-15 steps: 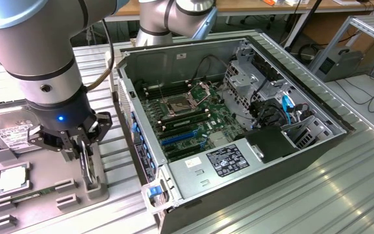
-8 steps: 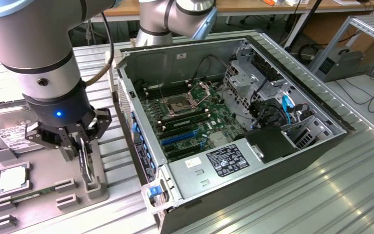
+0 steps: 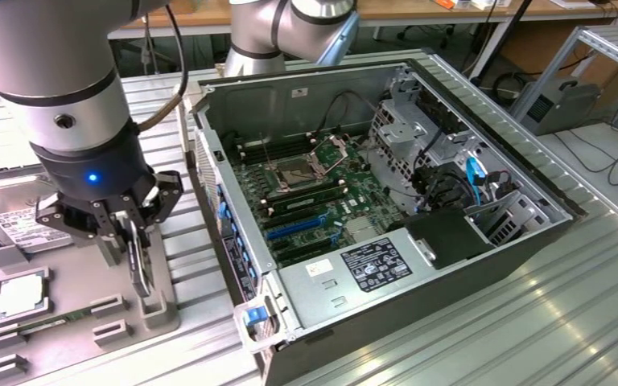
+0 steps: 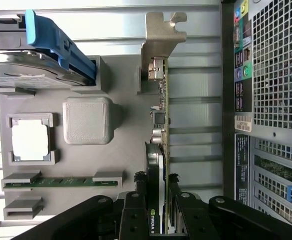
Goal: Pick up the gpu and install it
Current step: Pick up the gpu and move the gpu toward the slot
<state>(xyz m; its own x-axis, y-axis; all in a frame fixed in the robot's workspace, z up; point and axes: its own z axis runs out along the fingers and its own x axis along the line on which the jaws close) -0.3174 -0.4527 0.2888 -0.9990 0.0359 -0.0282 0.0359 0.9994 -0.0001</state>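
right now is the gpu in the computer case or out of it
Out. The gpu stands on edge in the grey holder tray beside the computer case, with the gripper around it.

The gpu [image 4: 159, 125] is a thin black card with a silver bracket at one end. It stands upright on its long edge in the grey holder [image 4: 126, 100], and the claw [image 4: 155, 192] presses on both its faces.

Robotics lab / hw workshop. Evidence: UR arm [image 3: 67, 104] over ribbed aluminium desk [image 3: 481, 338], opened PC case [image 3: 309, 301] w/ bare mobo [image 3: 309, 189], grey fixture tray [image 3: 73, 273] for parts, aluminium-profile frame [image 3: 610, 26], wooden benches [image 3: 417, 12] & loose cables [image 3: 599, 153] at back.
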